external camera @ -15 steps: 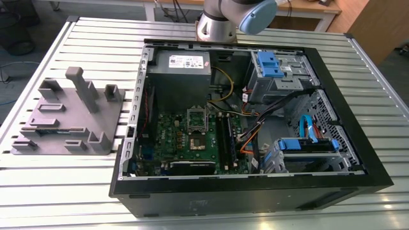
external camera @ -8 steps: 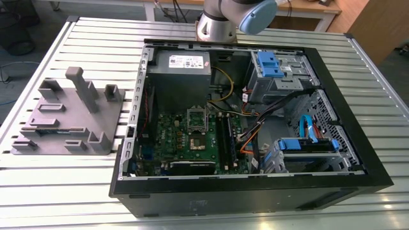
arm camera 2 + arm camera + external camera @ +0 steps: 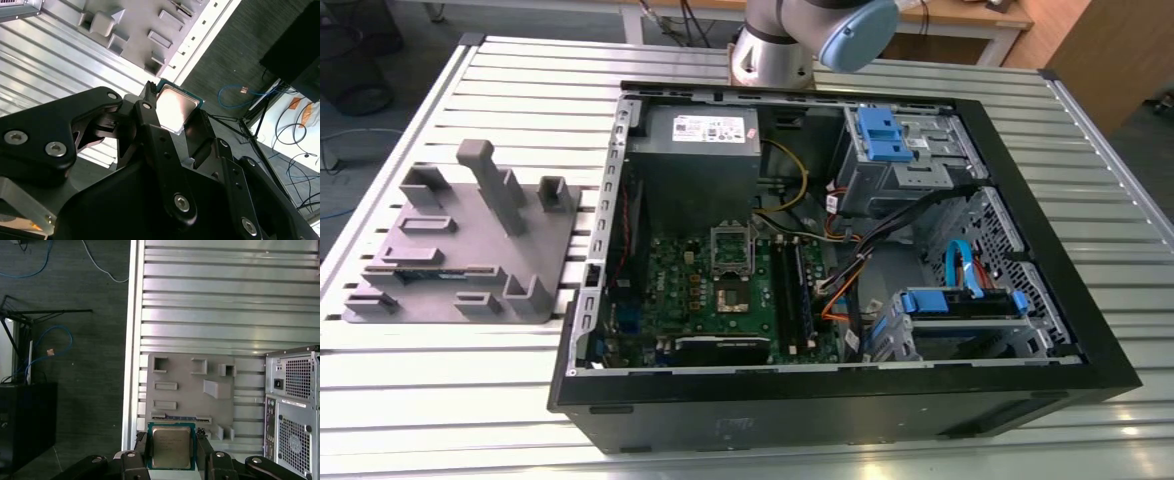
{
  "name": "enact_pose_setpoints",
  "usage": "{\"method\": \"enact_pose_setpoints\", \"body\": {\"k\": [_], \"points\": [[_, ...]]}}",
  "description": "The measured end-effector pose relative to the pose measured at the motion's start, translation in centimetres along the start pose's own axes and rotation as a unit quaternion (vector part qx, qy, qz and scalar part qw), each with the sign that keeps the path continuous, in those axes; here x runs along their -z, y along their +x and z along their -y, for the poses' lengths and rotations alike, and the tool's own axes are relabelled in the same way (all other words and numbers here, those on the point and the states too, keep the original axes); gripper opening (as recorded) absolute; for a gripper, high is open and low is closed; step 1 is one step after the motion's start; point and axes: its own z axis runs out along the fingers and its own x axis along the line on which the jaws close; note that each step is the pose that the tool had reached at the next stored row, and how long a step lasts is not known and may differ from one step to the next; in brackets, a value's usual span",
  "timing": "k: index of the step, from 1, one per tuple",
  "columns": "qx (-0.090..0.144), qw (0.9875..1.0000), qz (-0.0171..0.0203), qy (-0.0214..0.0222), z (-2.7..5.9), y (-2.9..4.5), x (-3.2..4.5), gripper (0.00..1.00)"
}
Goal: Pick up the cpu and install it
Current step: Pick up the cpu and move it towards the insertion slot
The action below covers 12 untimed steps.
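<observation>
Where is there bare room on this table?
Bare table lies nearer the camera than the grey fixture, behind it, and on the exterior view's right of the computer case. Inside the case is crowded. The gripper holds the cpu.

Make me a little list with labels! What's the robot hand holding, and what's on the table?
hand: closed on the cpu
cpu: shiny square chip, held between the fingers, up off the table
grey tray: on the table, to the exterior view's left of the computer case
computer case: lying with its side open, green board and cables showing
job so far: cpu picked up, not in the case yet
</observation>
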Motion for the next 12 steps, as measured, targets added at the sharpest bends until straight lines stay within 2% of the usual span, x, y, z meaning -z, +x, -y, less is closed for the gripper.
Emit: {"method": "enact_pose_setpoints", "body": {"k": [12], "points": [[0.000,1.0000,0.0000,0.0000,0.11,-0.03,-2.17,0.47]]}}
